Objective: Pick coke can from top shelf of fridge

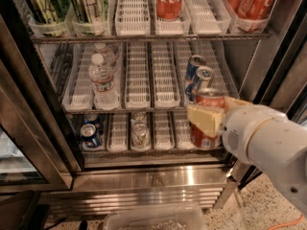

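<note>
My gripper (217, 112) is shut on a red coke can (202, 138) and holds it upright in front of the fridge (153, 176), low at the right, level with the bottom rack. A cream finger pad (205, 120) covers the can's middle. The white arm (268, 143) comes in from the lower right. The top shelf (132, 11) runs along the upper edge. More coke cans stand on it, one in a middle lane (169, 1) and others at the right (249, 1).
Tall green-patterned cans (62, 4) stand at the top left. Water bottles (103, 80) and blue-and-silver cans (197, 73) are on the middle rack, more cans (91, 135) on the bottom one. A clear plastic bin (153, 219) sits on the floor below. The glass door (19, 143) stands open at right.
</note>
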You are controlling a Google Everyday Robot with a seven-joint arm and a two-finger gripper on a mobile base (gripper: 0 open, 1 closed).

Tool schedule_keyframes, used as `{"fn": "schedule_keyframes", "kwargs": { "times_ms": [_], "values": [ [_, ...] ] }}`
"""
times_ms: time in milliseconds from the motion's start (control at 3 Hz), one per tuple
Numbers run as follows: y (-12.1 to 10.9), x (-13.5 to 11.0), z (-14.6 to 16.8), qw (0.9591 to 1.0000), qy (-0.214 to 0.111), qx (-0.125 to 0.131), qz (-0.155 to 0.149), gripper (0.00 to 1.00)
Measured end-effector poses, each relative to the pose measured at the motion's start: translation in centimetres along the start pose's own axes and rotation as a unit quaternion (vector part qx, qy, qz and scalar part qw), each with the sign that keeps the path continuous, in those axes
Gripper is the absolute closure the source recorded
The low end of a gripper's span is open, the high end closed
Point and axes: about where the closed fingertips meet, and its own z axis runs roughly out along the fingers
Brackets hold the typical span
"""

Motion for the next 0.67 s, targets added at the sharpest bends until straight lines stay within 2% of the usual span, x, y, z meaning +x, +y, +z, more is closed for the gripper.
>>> {"fn": "schedule_keyframes", "kwargs": {
  "times_ms": [333,667],
  "values": [
    [1.64,0.72,0.0,0.9993,0.014,-0.03,0.018,1.0],
    [1.65,0.73,0.0,0.9993,0.015,-0.031,0.018,1.0]
  ]
}}
